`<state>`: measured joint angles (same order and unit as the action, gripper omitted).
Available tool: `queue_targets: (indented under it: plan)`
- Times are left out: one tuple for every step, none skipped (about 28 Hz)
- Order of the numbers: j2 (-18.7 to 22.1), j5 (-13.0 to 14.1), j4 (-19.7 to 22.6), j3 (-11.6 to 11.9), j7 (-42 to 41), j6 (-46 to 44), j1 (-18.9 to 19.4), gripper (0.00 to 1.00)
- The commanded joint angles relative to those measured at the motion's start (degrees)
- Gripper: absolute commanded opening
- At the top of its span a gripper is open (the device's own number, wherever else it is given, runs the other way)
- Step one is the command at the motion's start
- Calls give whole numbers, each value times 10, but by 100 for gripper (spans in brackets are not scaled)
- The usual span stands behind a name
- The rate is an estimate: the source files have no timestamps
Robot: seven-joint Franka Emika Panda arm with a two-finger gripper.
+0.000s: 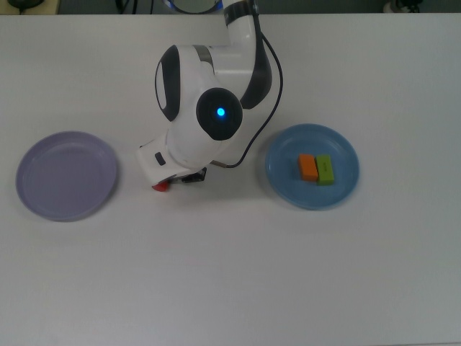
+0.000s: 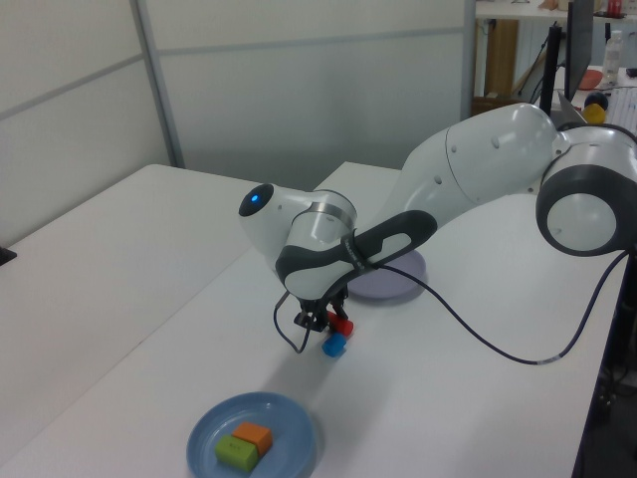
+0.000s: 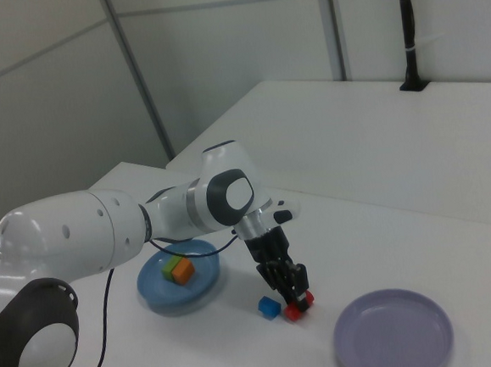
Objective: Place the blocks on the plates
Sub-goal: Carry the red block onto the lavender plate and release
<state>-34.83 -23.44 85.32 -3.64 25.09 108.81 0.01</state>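
Right view, nearest the camera, showed the round shallow pale lavender plastic plate (image 3: 392, 332) lying bare on the white table (image 3: 446, 134), at about 4 o'clock from the black two-finger gripper (image 3: 295, 299). The gripper's fingers were clenched on the small red cylinder-like bar (image 3: 294, 308), which sat low at the table surface; whether it touched the table could not be told. Just beside it, at its 9 o'clock in the right view, the small solid blue cube (image 3: 269, 307) rested on the table, apart from the fingers. Farther back, at roughly 10 o'clock from the gripper, the round medium blue plastic plate (image 3: 182, 288) carried the small orange rectangular block (image 3: 183, 272) and the small green rectangular block (image 3: 170, 269), touching side by side. In the top view the white arm (image 1: 205, 108) covered the gripper; only a tip of the red bar (image 1: 160, 187) peeked out at the wrist's 7 o'clock, between the lavender plate (image 1: 67, 175) at 9 o'clock and the blue plate (image 1: 312, 166) at 3 o'clock, well apart from both. In the left view the bar (image 2: 340, 324) sat just above the cube (image 2: 333, 346).
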Motion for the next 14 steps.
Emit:
queue_targets:
  plan:
    - [26, 21, -9, 3, -7, 11, -24, 0]
    - [35, 32, -12, 4, -10, 11, -35, 0]
    - [41, 36, -12, 4, -14, 11, -44, 0]
    - [46, 39, -13, 4, -20, 11, -54, 0]
    - [49, 42, -13, 4, -28, 11, -63, 0]
    - [51, 46, -16, 4, -38, 11, -71, 0]
    - [52, 52, -23, 4, -54, 11, -83, 0]
    - [52, 50, -23, 5, -57, 11, -87, 0]
    - [50, 47, -23, 5, -59, 11, -91, 0]
    - [49, 45, -23, 6, -60, 12, -95, 0]
    - [47, 43, -23, 7, -61, 13, -101, 0]
    - [44, 37, -22, 9, -63, 24, -112, 0]
    - [42, 34, -21, 11, -63, 34, -116, 0]
    - [41, 32, -20, 12, -63, 44, -120, 0]
